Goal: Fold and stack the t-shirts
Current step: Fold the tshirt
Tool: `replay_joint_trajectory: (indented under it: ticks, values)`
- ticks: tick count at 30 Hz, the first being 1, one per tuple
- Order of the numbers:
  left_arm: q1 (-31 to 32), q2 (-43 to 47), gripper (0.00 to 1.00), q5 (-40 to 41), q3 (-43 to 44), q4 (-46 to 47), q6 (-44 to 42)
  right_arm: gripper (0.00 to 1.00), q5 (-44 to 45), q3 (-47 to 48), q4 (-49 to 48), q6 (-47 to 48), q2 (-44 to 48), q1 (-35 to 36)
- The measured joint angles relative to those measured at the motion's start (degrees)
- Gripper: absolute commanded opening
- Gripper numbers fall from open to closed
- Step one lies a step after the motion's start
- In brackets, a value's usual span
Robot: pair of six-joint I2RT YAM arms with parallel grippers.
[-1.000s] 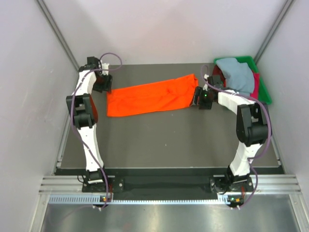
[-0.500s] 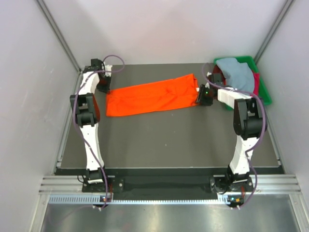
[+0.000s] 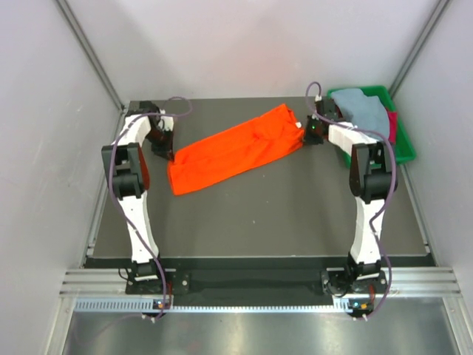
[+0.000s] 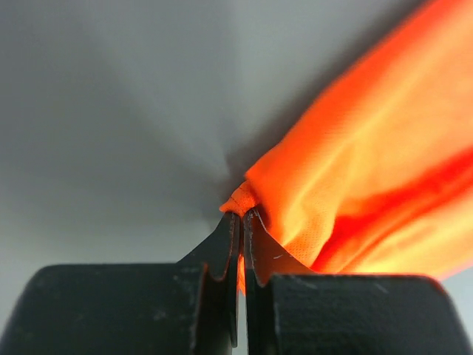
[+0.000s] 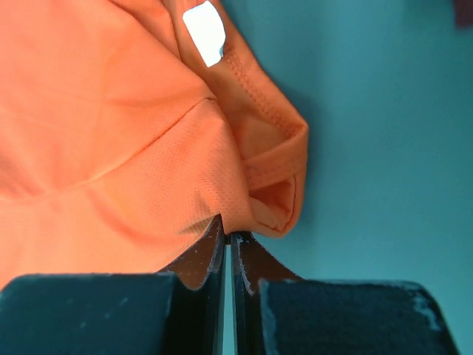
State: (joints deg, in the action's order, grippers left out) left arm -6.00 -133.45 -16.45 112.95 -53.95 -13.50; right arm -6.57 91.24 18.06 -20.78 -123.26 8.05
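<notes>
A bright orange t-shirt (image 3: 235, 149) lies folded into a long band, slanting across the far half of the dark table. My left gripper (image 3: 168, 157) is shut on its left end; in the left wrist view the cloth (image 4: 355, 185) is pinched between my fingertips (image 4: 242, 216). My right gripper (image 3: 304, 131) is shut on the shirt's far right end, where the right wrist view shows the hem (image 5: 273, 159) caught at my fingertips (image 5: 228, 235). A pale grey-blue t-shirt (image 3: 366, 111) lies over a dark red one (image 3: 391, 123) in the tray.
A green plastic tray (image 3: 403, 144) stands at the table's far right corner, just behind the right arm. Grey walls close in the left, back and right sides. The table's near edge runs along the arm bases.
Both grippers have closed on the ends of the orange t-shirt. Its left end has been pulled nearer and its right end farther back, so the band now slants more steeply.
</notes>
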Motion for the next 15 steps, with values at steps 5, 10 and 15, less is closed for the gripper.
replay_joint_trajectory:
  ticks: [5, 10, 15]
  values:
    - [1.88, 1.55, 0.0, -3.52, -2.64, -8.28, -0.57, 0.0, 0.57, 7.13, 0.15, 1.7, -3.02, 0.0]
    - [6.84, 3.13, 0.0, -6.75, -3.67, -16.46, -1.88, 0.0, 0.7, 14.21, -0.22, 3.76, -6.4, 0.02]
    - [12.68, 9.22, 0.0, -8.94, -10.43, -19.1, -1.88, 0.0, 1.05, 17.75, -1.55, 5.25, -8.76, 0.02]
